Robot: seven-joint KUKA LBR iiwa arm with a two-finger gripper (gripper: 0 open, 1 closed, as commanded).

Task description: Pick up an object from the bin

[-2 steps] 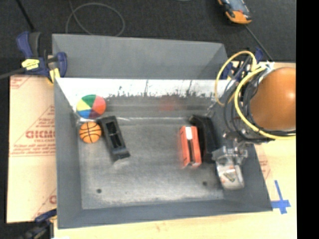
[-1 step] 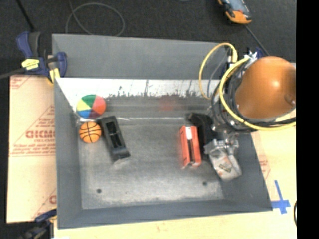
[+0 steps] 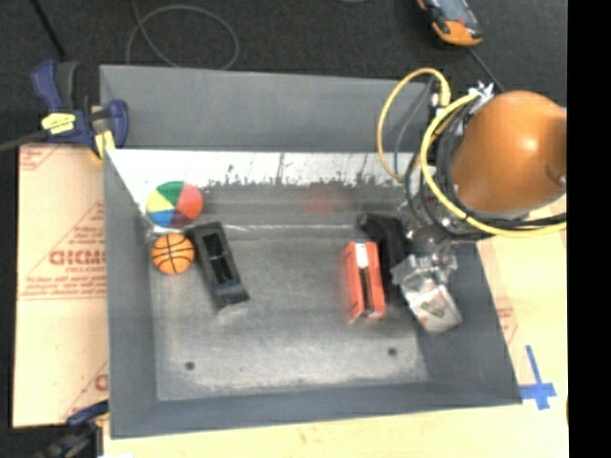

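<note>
My gripper (image 3: pixel 430 296) is low at the right side of the bin, close to the right wall. Just to its left lies an orange-red and black block-shaped thing (image 3: pixel 364 281), lengthwise on the floor, with a black part at its far end. Whether the gripper touches it I cannot tell, and I see nothing held in it.
At the far left a multi-coloured ball (image 3: pixel 175 203) rests in the back corner, with a small orange basketball (image 3: pixel 173 253) in front of it. A black oblong tool (image 3: pixel 218 265) lies slanted beside them. The arm's orange cover and yellow cables hang over the right rim.
</note>
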